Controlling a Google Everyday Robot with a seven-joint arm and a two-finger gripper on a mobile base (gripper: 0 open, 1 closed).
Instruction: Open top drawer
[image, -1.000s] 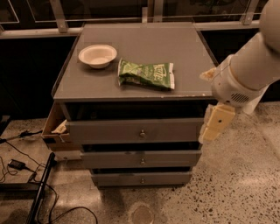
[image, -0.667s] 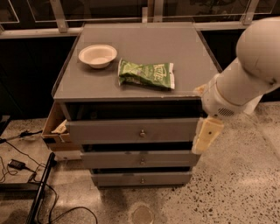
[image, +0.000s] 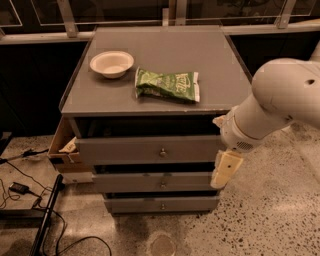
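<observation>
The top drawer (image: 130, 149) is the uppermost of three grey fronts in the cabinet, with a small round metal knob (image: 162, 152) at its centre. It stands out a little from the cabinet, with a dark gap above it. My gripper (image: 224, 170) hangs cream-coloured below the white arm (image: 280, 100), at the right end of the drawer fronts. It is level with the second drawer (image: 150, 182) and well right of the top knob. It touches no knob.
A white bowl (image: 111, 63) and a green snack bag (image: 168, 84) lie on the cabinet top (image: 165, 50). A cardboard box (image: 62, 145) sits against the cabinet's left side. Cables (image: 20, 187) and a black pole (image: 46, 217) lie on the floor at left.
The arm has swung left and down, bringing the gripper from beside the cabinet's right side closer to the right ends of the drawer fronts. The drawers have not moved.
</observation>
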